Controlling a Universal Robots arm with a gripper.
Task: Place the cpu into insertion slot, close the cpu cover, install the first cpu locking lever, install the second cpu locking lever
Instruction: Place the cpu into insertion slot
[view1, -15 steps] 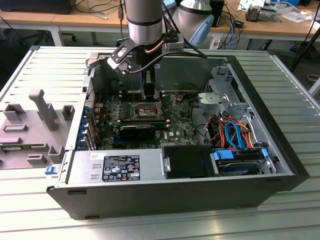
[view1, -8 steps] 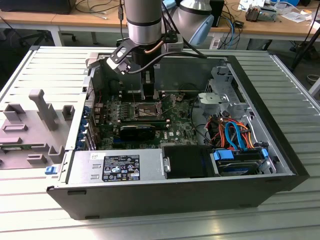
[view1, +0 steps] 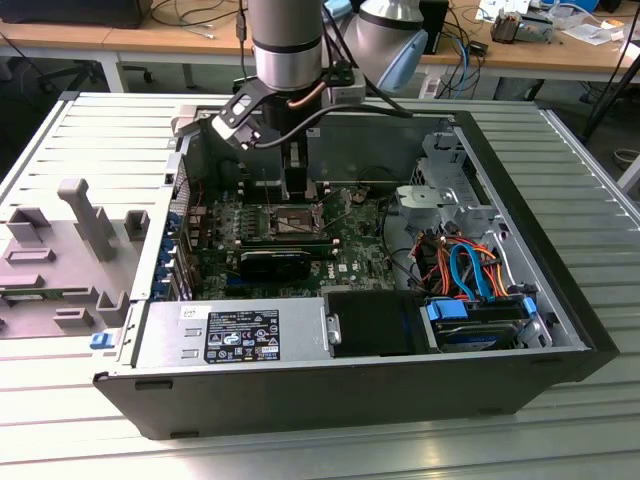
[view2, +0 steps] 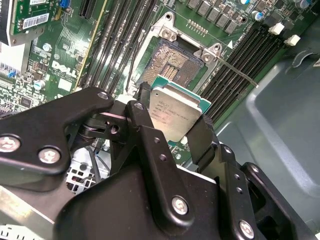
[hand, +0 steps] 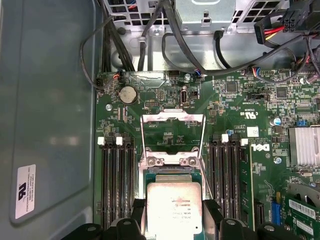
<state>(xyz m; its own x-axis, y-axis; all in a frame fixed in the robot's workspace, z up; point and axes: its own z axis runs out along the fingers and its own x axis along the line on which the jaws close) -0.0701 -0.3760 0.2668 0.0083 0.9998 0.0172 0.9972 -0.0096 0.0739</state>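
Second wrist view: the gripper (view2: 172, 120) has its jaws closed on the cpu (view2: 176, 111), holding it over the exposed insertion slot (view2: 169, 67). In the first wrist view, the cpu cover (hand: 173, 118) stands swung open, with memory slots (hand: 116, 190) alongside.

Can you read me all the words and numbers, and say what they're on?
cpu: print on its metal top, too small to read.
black label on the silver box: too small to read.
white sticker on the case wall: too small to read.
barcode sticker on a card: too small to read.
white logo on the green board: a brand mark, left unquoted.
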